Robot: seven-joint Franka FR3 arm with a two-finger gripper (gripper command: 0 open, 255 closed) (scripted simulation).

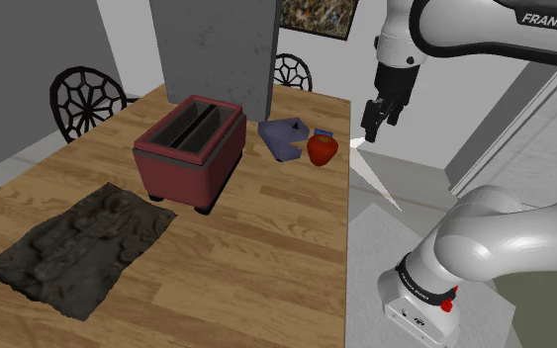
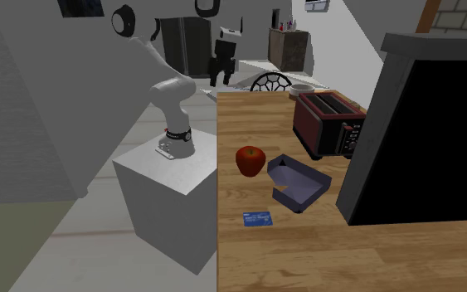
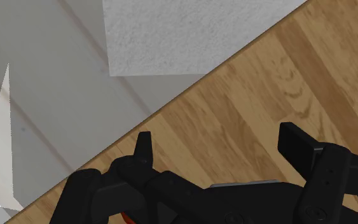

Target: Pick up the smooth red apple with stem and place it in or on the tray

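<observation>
A smooth red apple (image 1: 322, 149) (image 2: 250, 160) rests on the wooden table (image 1: 266, 247) close to its edge. Just beside it lies a shallow purple-blue tray (image 1: 284, 136) (image 2: 298, 182), tilted a little. My black gripper (image 1: 372, 124) (image 2: 219, 73) hangs in the air over the table's edge, above the apple and to the shoulder view's right of it, well apart from it. In the wrist view the gripper (image 3: 222, 149) is open, its fingers (image 3: 144, 147) standing wide with bare wood (image 3: 266, 83) between them.
A dark red toaster (image 1: 189, 151) (image 2: 329, 123) stands beyond the tray. A dark crumpled cloth (image 1: 78, 242) lies on the table. A small blue card (image 2: 257, 219) sits near the apple. A tall grey block (image 1: 217, 49) rises behind the tray. The white stand (image 2: 169, 182) adjoins the table edge.
</observation>
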